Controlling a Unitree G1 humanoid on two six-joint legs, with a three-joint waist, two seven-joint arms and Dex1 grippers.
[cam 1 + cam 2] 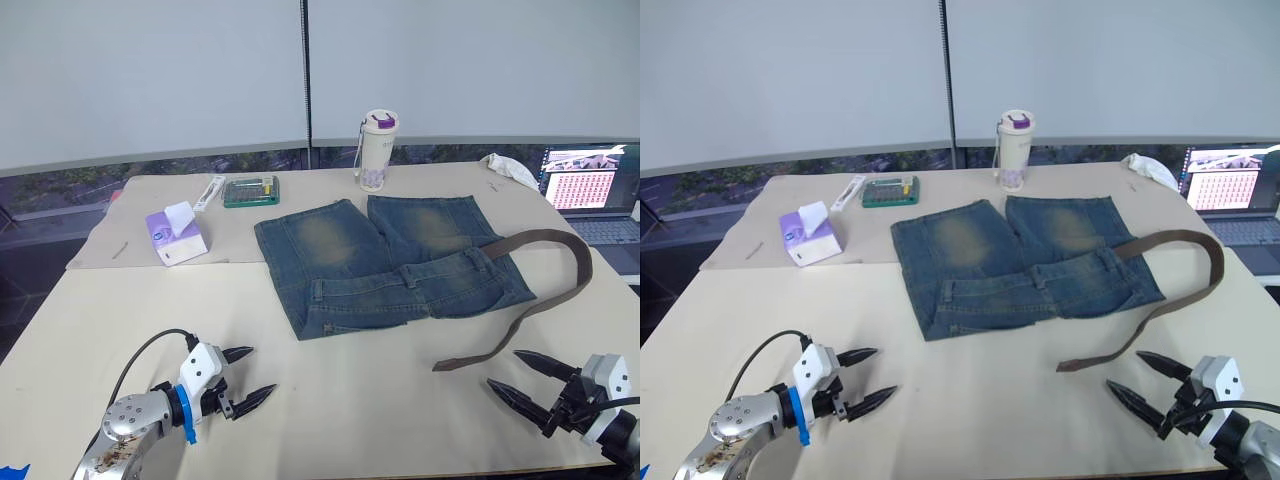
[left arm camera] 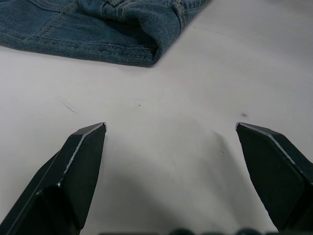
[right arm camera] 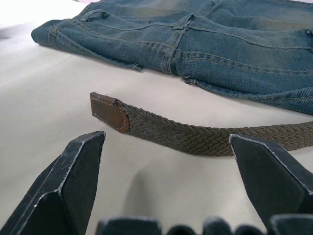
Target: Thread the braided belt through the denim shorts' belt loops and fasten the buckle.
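Note:
The denim shorts (image 1: 385,262) lie flat mid-table, waistband toward me, with belt loops (image 3: 179,23) along it. The braided belt (image 1: 570,285) starts at the waistband's right end, curves out to the right and comes back to a leather-capped tip (image 3: 109,112) lying on the table in front of the shorts. I cannot make out the buckle. My right gripper (image 1: 505,368) is open, low over the table just short of that tip. My left gripper (image 1: 260,371) is open near the front left, apart from the shorts' corner (image 2: 146,51), holding nothing.
At the back stand a purple tissue box (image 1: 175,234), a green case (image 1: 250,190), a white strip (image 1: 210,192) and a white-and-purple bottle (image 1: 377,150). A white cloth (image 1: 510,168) and a laptop (image 1: 590,195) sit at the back right.

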